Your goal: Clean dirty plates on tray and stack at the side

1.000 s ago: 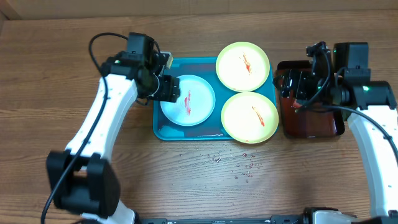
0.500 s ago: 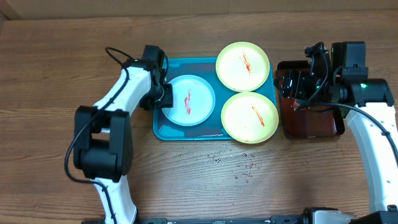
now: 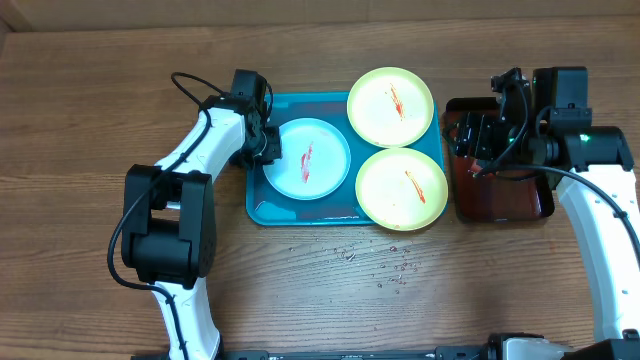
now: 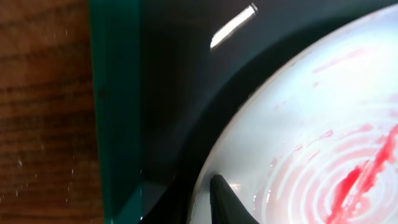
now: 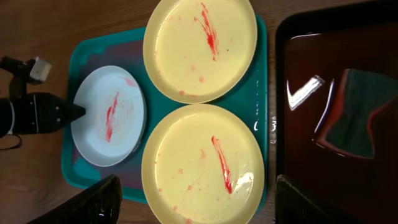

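1. The tray (image 3: pixel 264 210) sits mid-table, its long axis parallel to the table's (image 3: pixel 80 120) far edge.
2. We count three on it: one white plate (image 3: pixel 305 160) at its left end, two yellow plates (image 3: pixel 390 105) (image 3: pixel 401 189) at its right.
3. Our left pincer (image 3: pixel 268 150) pinches the white plate's rim; our right pincer (image 3: pixel 478 135) gapes wide.

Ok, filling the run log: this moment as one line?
left gripper pinching white plate rim | right gripper open, empty, above dark-red tray | yellow plates untouched | all three sauce-streaked on turquoise tray

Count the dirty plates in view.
3. The white plate sits on the left of the tray; the far yellow plate and the near yellow plate fill its right side, overhanging the rim. No stack visible, so none looks hidden.
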Motion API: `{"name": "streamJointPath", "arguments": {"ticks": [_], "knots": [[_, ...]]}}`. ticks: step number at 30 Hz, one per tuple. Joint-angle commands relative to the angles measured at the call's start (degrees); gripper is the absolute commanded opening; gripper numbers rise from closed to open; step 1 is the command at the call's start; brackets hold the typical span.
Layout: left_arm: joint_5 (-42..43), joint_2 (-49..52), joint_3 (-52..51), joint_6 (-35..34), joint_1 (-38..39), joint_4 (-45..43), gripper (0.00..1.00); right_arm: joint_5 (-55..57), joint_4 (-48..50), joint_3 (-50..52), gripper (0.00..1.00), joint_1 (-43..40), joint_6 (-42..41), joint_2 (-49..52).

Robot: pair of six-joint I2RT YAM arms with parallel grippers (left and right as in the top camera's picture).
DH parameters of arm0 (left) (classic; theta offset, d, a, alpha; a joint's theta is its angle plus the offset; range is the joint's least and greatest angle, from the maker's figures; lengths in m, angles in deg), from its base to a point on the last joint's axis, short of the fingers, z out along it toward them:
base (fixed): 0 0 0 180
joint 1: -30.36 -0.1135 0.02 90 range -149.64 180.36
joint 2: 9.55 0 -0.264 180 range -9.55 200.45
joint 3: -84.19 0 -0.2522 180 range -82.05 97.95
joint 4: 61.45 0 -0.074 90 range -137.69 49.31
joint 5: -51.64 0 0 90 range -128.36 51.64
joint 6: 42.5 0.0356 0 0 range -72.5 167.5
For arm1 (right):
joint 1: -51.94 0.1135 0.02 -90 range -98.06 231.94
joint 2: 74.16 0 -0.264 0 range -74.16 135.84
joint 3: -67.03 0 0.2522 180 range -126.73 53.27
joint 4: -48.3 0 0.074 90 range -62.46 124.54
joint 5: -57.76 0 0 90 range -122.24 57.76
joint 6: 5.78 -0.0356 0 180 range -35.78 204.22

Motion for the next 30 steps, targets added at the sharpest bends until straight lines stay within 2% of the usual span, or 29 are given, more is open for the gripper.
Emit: {"name": "streamJointPath", "arguments": {"ticks": [1, 2, 4, 9, 10, 13, 14, 15, 18, 19, 20, 21, 30], "knots": [[-0.72, 1.20, 1.16, -0.20, 0.11, -0.79, 0.16, 1.95, 0.00, -1.55, 0.80, 0.28, -0.02, -0.13], [-0.72, 1.22, 1.16, -0.17, 0.13, -0.83, 0.15, 1.95, 0.02, -1.55, 0.80, 0.28, -0.02, -0.13], [-0.74, 1.22, 1.05, -0.15, 0.15, -0.83, 0.04, 1.92, -0.02, -1.55, 0.80, 0.28, -0.20, -0.13], [-0.70, 1.22, 0.90, 3.41, 0.15, -0.85, 0.04, 1.92, -0.92, -1.55, 0.80, 0.28, -0.15, -0.13], [-0.70, 1.22, 0.90, 4.42, 0.15, -0.85, 0.07, 1.92, -1.07, -1.55, 0.79, 0.28, -0.15, -0.13], [-0.72, 1.22, 0.90, 7.65, 0.15, -1.14, 0.29, 1.92, -1.25, -1.55, 0.80, 0.28, -0.02, -0.13], [-0.72, 1.22, 0.87, 8.68, 0.15, -1.51, 0.34, 1.92, -1.27, -1.55, 0.79, 0.28, 0.02, -0.13], [-0.70, 1.22, 0.87, 9.44, 0.15, -1.86, 0.34, 1.92, -1.27, -1.55, 0.79, 0.28, 0.04, -0.13], [0.48, 1.22, 0.87, 11.72, 0.15, -3.02, 0.25, 1.92, -1.29, -1.55, 0.79, 0.28, 0.04, -0.13], [1.05, 1.22, 0.79, 12.55, 0.15, -3.45, 0.19, 1.95, -1.29, -1.55, 0.79, 0.28, 0.02, -0.13], [1.18, 1.22, 0.76, 12.81, 0.15, -3.82, 0.07, 1.95, -1.29, -1.55, 0.78, 0.28, 0.02, -0.13], [1.18, 1.22, 0.72, 12.79, 0.15, -4.13, 0.04, 1.92, -1.29, -1.55, 0.78, 0.28, 0.02, -0.13], [1.16, 1.22, 0.61, 10.60, 0.04, -2.23, 0.04, 1.95, -2.58, -1.55, 0.74, 0.28, -0.20, -0.13]]}}
